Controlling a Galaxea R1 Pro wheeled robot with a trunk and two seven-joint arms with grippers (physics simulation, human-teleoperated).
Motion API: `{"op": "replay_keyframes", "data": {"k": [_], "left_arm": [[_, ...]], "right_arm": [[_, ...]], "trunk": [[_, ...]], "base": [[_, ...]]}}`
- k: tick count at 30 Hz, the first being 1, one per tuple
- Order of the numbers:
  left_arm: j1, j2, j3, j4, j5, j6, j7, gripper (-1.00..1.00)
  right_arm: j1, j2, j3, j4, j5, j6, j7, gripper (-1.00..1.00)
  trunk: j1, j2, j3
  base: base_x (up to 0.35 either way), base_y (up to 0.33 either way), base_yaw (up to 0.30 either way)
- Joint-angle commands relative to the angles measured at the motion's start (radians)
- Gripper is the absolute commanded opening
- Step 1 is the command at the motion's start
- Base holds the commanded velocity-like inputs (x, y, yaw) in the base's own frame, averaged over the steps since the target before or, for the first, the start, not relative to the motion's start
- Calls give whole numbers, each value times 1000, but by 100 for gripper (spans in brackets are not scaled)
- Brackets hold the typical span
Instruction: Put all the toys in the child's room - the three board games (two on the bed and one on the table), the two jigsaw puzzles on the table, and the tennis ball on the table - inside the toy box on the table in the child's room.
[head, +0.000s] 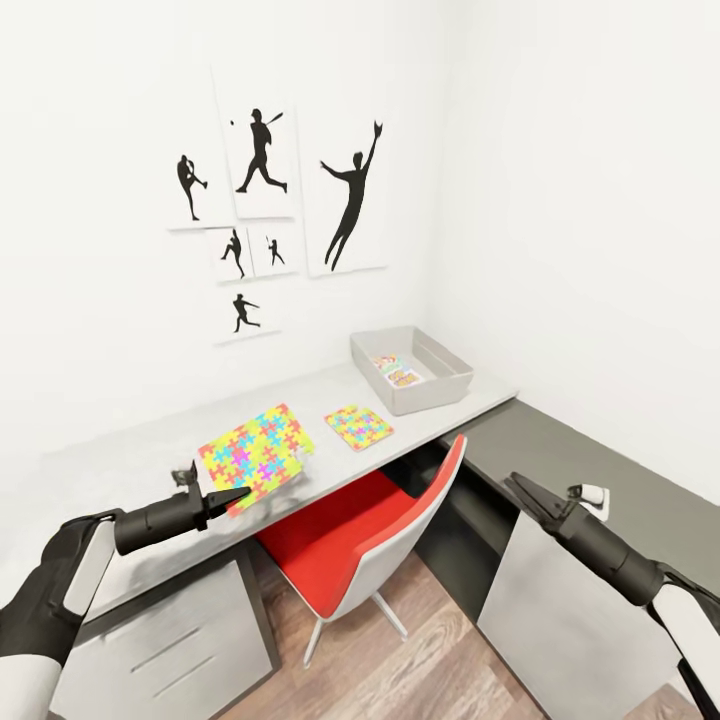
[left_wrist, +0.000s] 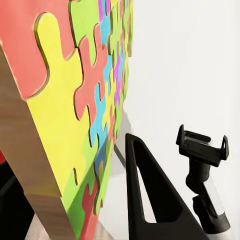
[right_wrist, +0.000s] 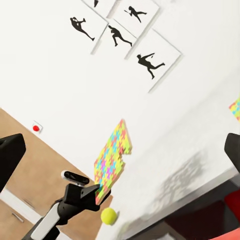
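Head view: toy box (head: 440, 385) at the table's (head: 110, 450) far right holds board games (head: 396, 370); left gripper (head: 232, 497) grasps the larger jigsaw puzzle (head: 255, 450); smaller jigsaw puzzle (head: 358, 427) and tennis ball (right_wrist: 108, 216) remain; right gripper (head: 517, 486) released.

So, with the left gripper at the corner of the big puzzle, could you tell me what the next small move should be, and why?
Probably lift the large jigsaw puzzle clear of the table and carry it toward the toy box. The left gripper appears closed on its near corner, and the puzzle looks raised off the tabletop in the right wrist view, while the box sits farther along the desk.
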Motion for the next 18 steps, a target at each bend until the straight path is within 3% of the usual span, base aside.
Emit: {"op": "replay_keyframes", "data": {"k": [1, 18], "left_arm": [[-1, 0, 0, 0, -3, 4, -5, -100], [-1, -2, -22, 1, -7, 4, -6, -100]], "right_arm": [[-1, 0, -2, 1, -6, 7, 1, 100], [-1, 4, -6, 3, -6, 5, 3, 100]], "trunk": [[-4, 7, 2], [-69, 126, 55]], "base": [[0, 0, 0], [0, 0, 0]]}}
